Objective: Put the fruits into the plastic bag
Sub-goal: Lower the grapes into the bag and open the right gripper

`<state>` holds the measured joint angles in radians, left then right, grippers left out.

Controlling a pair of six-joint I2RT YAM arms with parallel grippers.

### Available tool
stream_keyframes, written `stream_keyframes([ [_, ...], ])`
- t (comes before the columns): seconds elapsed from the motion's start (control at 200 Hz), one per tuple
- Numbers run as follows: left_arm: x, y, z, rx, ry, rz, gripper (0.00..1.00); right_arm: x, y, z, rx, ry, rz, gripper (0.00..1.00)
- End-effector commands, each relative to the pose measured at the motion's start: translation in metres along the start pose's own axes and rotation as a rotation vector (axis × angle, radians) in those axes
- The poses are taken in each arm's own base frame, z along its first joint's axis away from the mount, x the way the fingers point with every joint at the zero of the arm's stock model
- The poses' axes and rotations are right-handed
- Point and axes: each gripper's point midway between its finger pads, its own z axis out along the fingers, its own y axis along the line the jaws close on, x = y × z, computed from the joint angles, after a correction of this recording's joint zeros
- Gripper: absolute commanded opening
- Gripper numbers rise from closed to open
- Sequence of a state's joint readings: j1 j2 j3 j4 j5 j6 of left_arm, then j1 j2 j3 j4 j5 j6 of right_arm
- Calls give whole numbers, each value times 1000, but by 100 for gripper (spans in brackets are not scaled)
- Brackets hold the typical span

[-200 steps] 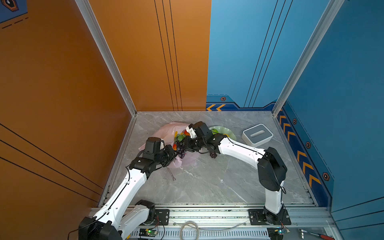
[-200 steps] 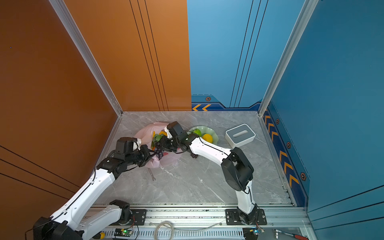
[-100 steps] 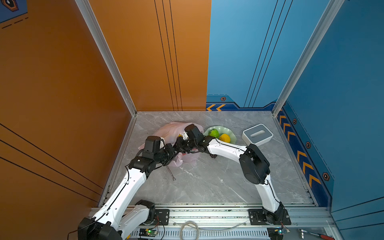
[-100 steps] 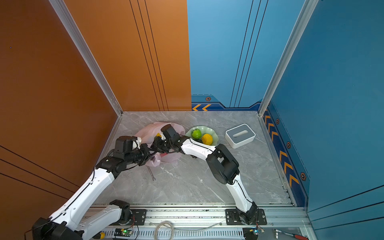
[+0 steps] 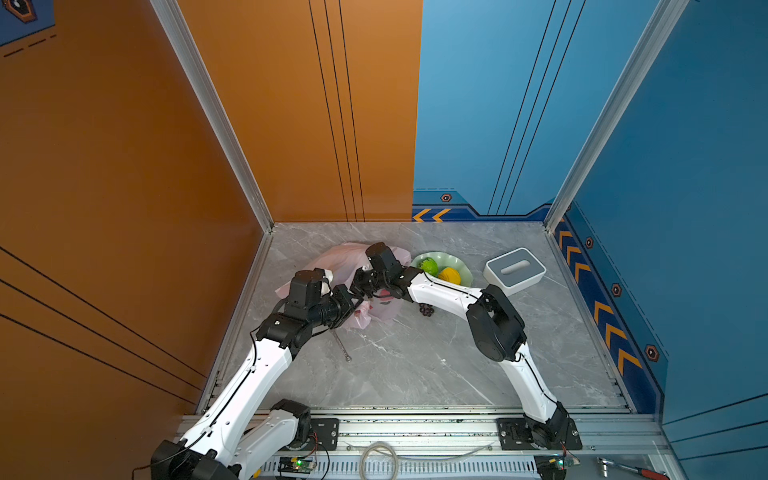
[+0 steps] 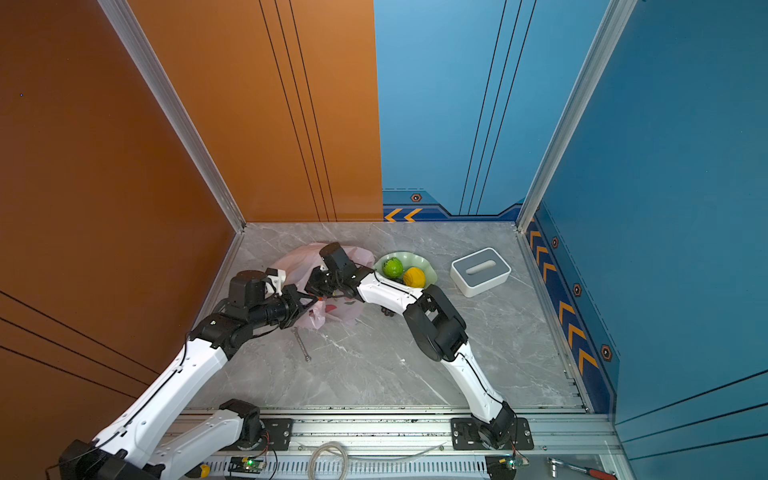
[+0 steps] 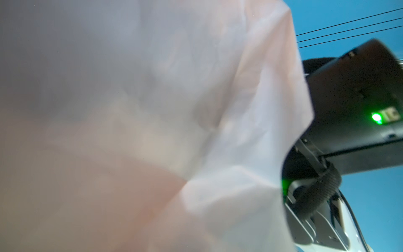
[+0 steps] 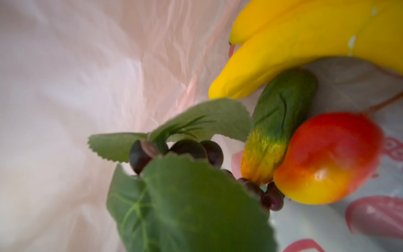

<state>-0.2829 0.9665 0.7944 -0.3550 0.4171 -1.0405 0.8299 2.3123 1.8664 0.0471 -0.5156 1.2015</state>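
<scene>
The grey marble bench (image 5: pixel 415 365) carries everything, and both arms lean over its far left part, where the pale-pink plastic bag (image 5: pixel 345 259) lies crumpled with its mouth turned toward the near right. Well to its right sits a white-and-grey box (image 5: pixel 514 270). Between the two is a pale green dish (image 5: pixel 455 257) holding a green fruit (image 5: pixel 428 265) and a yellow fruit (image 5: pixel 449 275), neither yet bagged. The left claw (image 5: pixel 353 300) is clenched on the bag's near rim, apparently lifting the film so the mouth gapes; that film drapes across the left wrist view. The right claw (image 5: pixel 360 286) reaches into that opening, but its fingers are hidden, so I cannot tell whether it grips anything. Its wrist view looks into the bag. A banana bunch (image 8: pixel 294 43), a red-orange mango (image 8: pixel 327 157) and a green-yellow piece (image 8: pixel 277 126) lie together inside, with leafy dark grapes (image 8: pixel 189 150) close before the lens. A small loose grape cluster (image 5: pixel 426 309) lies on the bench just outside.
</scene>
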Motion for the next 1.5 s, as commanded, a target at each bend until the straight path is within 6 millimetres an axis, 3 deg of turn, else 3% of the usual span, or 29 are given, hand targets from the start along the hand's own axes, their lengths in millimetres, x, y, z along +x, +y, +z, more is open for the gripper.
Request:
stream_keyframes([
  [0.0, 2, -14, -6, 43, 0, 20, 0, -23, 11, 9, -67, -69, -7, 28],
  [0.275, 5, -12, -8, 34, 11, 14, 0, -27, -1, 38, -124, -59, 40, 30],
  [0.391, 5, -12, -9, 32, 10, 10, 0, -21, -9, 46, -112, -40, 49, 37],
  [0.491, 4, -10, -8, 28, 9, 5, 0, -18, -13, 46, -88, -35, 43, 51],
  [0.541, 3, -10, -8, 27, 7, 2, 0, -16, -13, 45, -74, -30, 30, 63],
  [0.596, 2, -9, -8, 26, 6, 0, 0, -15, -13, 44, -60, -26, 17, 80],
  [0.621, 2, -9, -8, 27, 4, -1, 0, -14, -14, 43, -51, -24, 13, 97],
  [0.636, 2, -9, -8, 27, 4, -1, 0, -15, -14, 42, -49, -25, 10, 100],
  [0.896, -4, -6, -11, 30, -15, -17, 0, -6, -23, 31, 101, -4, -66, 100],
  [1.126, -12, 1, -16, 38, -53, -60, 0, -4, -33, 1, 338, -14, -252, 100],
  [1.497, -19, 6, -19, 62, -70, -96, 0, 3, -10, -28, 512, -26, -633, 100],
])
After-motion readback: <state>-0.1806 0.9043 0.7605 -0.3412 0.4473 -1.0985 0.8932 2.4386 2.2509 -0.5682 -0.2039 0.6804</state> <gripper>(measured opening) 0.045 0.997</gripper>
